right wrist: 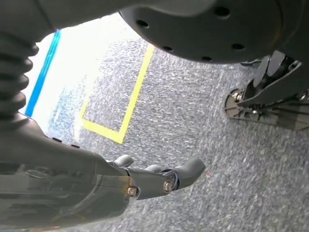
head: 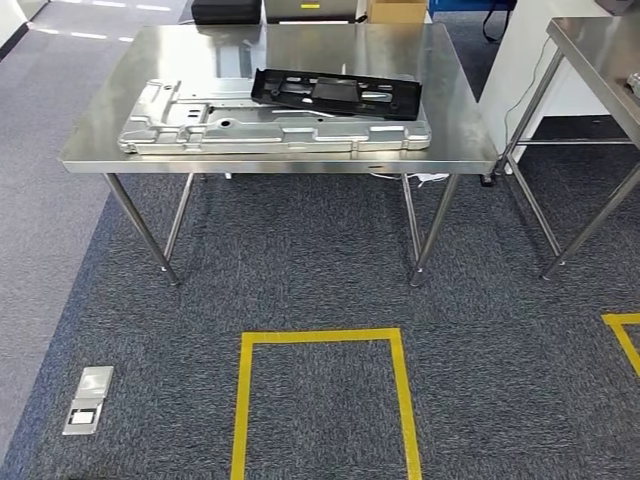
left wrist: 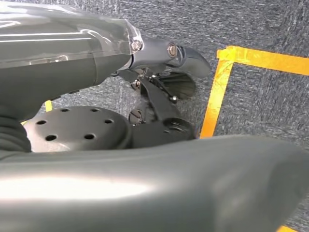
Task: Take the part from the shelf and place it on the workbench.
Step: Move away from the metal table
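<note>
Grey-blue carpet point(head: 324, 270) covers the floor, marked in front of the bench by a square of yellow tape point(head: 323, 338), with the corner of a second taped square point(head: 623, 330) at the right edge; on it stands the steel workbench point(head: 113, 130), its top reflective, its legs splayed; a second steel table point(head: 596, 50) stands apart to the right, seen in part; along the near edge of the workbench lies a long pressed silver metal panel point(head: 226, 125), flat on the top; the black part point(head: 336, 93) lies flat as well, nearly all of it resting on the right part of the panel; a small metal floor socket point(head: 88, 398) sits in the carpet at lower left, well apart from the bench; the left hand point(left wrist: 167, 53) hangs above the carpet by a yellow tape line, fingers extended with nothing in them; the right hand point(right wrist: 160, 179) likewise hangs over the carpet, fingers stretched out and holding nothing.
</note>
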